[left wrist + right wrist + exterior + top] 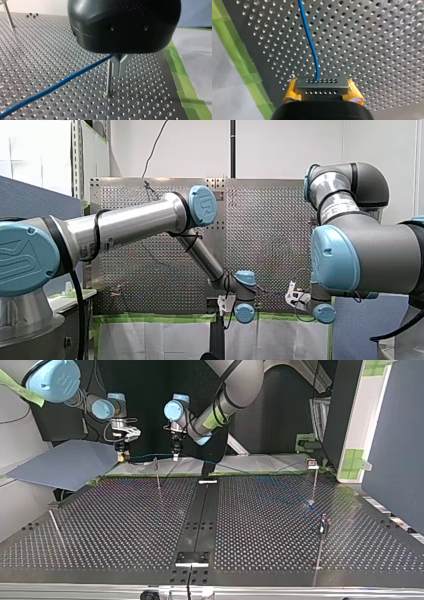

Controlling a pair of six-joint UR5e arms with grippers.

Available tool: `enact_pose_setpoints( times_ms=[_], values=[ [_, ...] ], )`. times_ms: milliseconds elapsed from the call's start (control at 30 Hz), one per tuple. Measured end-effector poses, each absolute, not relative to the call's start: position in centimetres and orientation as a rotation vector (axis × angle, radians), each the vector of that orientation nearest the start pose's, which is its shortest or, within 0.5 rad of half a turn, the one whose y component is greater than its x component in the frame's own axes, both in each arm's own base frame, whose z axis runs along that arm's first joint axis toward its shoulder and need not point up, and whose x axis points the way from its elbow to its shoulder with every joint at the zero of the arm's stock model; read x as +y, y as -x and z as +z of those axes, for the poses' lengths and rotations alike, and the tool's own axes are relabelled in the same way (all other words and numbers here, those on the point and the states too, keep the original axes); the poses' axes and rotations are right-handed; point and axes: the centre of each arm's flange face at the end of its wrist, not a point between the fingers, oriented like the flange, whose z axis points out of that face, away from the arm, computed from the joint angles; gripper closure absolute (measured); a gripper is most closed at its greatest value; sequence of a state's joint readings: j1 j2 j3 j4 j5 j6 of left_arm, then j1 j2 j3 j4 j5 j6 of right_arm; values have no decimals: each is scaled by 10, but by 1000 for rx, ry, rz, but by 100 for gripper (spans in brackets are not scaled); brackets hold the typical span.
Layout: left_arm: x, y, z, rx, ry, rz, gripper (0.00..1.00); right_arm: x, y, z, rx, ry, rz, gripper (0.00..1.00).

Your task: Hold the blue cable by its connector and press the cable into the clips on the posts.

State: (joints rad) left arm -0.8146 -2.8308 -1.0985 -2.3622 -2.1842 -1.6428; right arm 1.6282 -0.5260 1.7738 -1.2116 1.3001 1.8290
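The perforated surface ends at one edge in a strip of green tape. My left arm and my right arm both reach to that taped edge, their wrists side by side but apart. Away from the tape the surface spreads wide, with only thin posts standing well apart from one another, so there is broad room there. At the tape itself the plate ends just past the tools.

The cable begins near the tape at my right tool and runs along the taped edge to my left tool. From there it slants away from the tape toward a far post. Near the tape it is held up off the holes.

My left tool's metal fingers meet at their tips. The cable reaches them near their roots, and I cannot tell whether it is pinched. A near post stands upright just beside them, slightly farther from the tape.

My right tool is clamped on the connector, with a yellow pad on each side. The cable leaves the connector's row of holes, and the tape runs close alongside.
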Motion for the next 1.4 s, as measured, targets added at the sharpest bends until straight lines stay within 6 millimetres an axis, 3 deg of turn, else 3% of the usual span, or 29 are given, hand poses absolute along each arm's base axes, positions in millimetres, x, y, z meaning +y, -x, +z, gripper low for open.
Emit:
enact_pose_setpoints(
  times_ms=[300, 733, 1400],
  values=[
    [-608, -473, -82, 1578, -104, -209, 100, -576, -183, -124, -1324, -1380, 1571, 100],
    [-612, -480, -74, 1571, -106, -203, 100, -592, -183, -120, -1265, -1423, 1528, 100],
    [-607, -518, -56, 1546, -93, -232, 100, -615, -189, -111, -1254, -1437, 1537, 100]
  ],
)
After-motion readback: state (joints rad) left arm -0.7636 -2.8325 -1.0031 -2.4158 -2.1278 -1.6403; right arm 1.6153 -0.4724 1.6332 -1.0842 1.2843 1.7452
